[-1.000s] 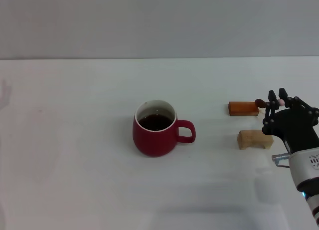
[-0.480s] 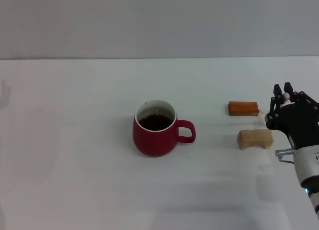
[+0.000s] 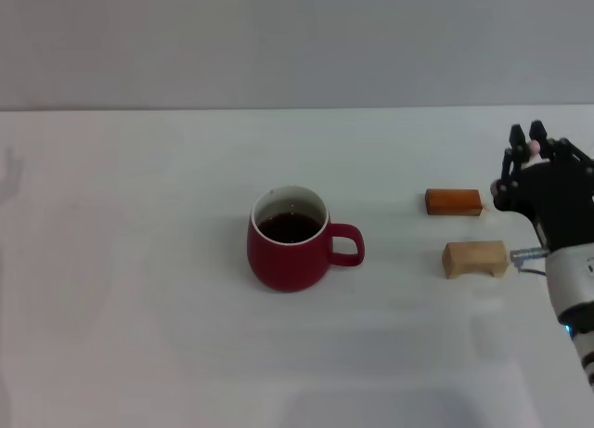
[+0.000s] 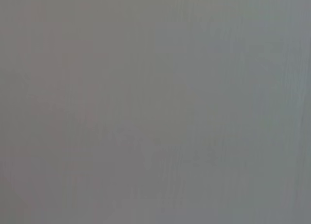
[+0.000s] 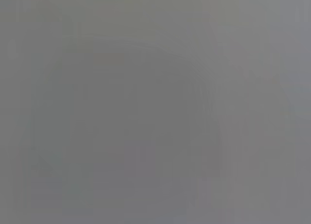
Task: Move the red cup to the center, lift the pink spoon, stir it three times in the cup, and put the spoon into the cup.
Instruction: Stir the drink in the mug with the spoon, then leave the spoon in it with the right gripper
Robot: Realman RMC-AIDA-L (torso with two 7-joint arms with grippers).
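Rounded dark-red ceramic mug, the red cup, stands upright on the white bench, about mid-bench. White inner wall, dark liquid inside, loop handle pointing toward the robot's right side.

Right of the cup, well apart from it: an orange-brown rectangular block and, nearer the robot, a light wooden block with a small arch cut underneath. The two blocks lie near each other, not touching.

Right claw, black, sits further right of the cup than both blocks, just beyond the orange-brown block, raised above the bench, fingers pointing up and away from the robot. Fingers are close together with a small pale pink bit between the tips, probably the handle of the pink spoon, pinched in the claw; too small to be sure, and the metal bowl is not visible. A thin grey metal stub pokes out of the arm next to the wooden block.

Left claw is out of the head view. Both wrist views show only flat grey, nothing readable.
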